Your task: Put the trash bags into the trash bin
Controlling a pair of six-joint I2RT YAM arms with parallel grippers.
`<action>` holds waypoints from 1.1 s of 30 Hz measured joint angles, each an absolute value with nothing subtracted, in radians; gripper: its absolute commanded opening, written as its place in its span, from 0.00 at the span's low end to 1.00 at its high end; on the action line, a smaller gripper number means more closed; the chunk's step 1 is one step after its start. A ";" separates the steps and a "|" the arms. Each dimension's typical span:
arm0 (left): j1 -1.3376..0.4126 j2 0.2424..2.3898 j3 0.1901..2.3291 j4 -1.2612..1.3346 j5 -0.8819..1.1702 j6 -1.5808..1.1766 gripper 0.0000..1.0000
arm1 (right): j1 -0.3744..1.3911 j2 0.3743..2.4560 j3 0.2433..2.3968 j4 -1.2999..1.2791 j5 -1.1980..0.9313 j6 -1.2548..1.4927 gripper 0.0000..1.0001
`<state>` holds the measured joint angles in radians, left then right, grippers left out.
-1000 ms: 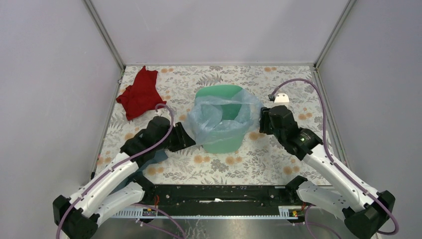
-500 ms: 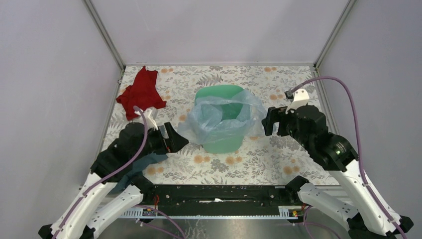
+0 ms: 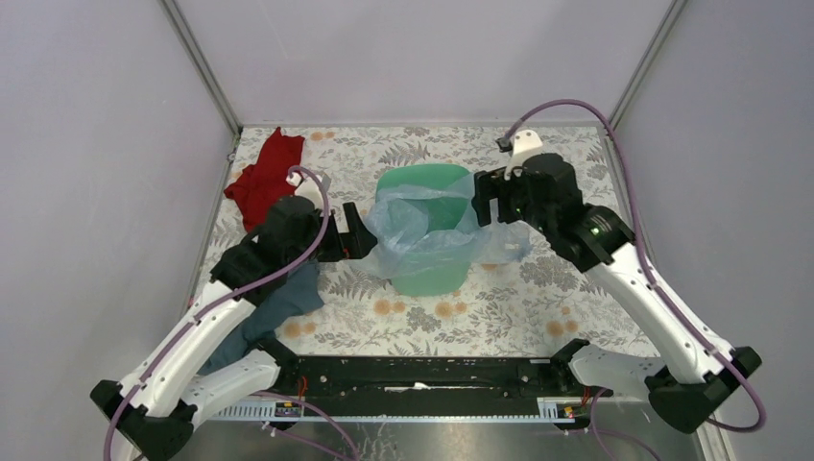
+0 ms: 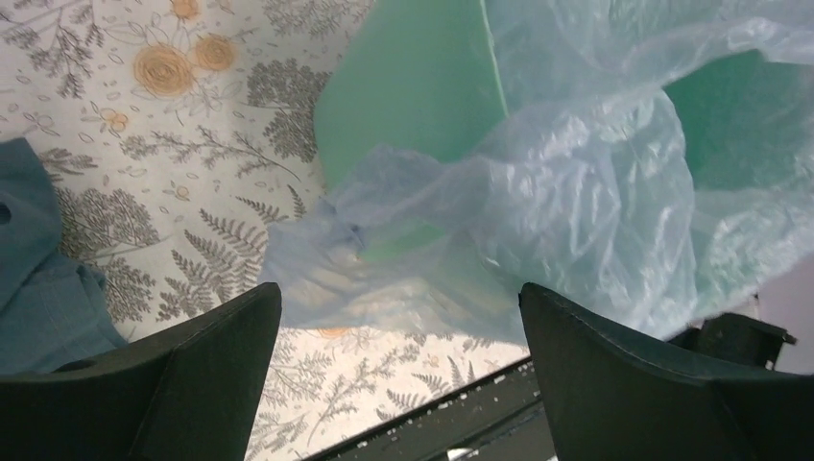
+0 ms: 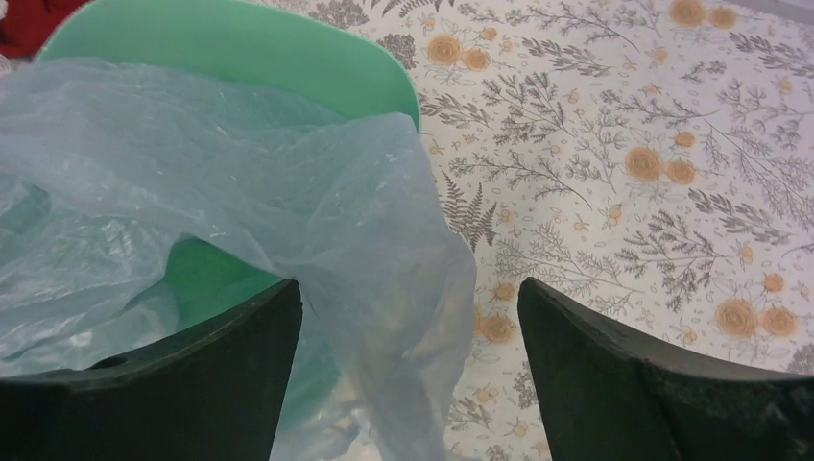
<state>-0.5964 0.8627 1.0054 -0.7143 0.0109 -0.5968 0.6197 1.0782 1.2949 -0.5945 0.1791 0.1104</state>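
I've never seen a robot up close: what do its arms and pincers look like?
The left arm and right arm match: white rounded shells, black joints and bases. A purple cable loops along each. The left pincer and right pincer each have two broad, matte black fingers.

The top external camera is looking down from above and behind the arm bases, taking in the whole worktop (image 3: 538, 288) from afar. The left wrist camera is peering close past the left fingers (image 4: 192, 384) at the trash bin (image 4: 413, 96); the right wrist camera is looking past the right fingers (image 5: 653, 403) over its rim. All three are sharing the bin and the trash bags (image 4: 576, 192).
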 measured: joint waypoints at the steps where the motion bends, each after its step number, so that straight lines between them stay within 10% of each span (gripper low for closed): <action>1: -0.590 0.879 1.005 -0.701 0.010 -0.590 0.99 | 0.620 1.101 1.295 -0.583 0.175 0.101 0.86; 23: -0.318 1.033 0.982 -0.485 0.172 -0.582 0.62 | 0.531 1.320 1.313 -0.319 0.179 0.059 0.32; 33: -0.276 0.960 0.979 -0.557 0.283 -0.535 0.98 | 0.523 1.342 1.336 -0.302 0.109 0.064 0.49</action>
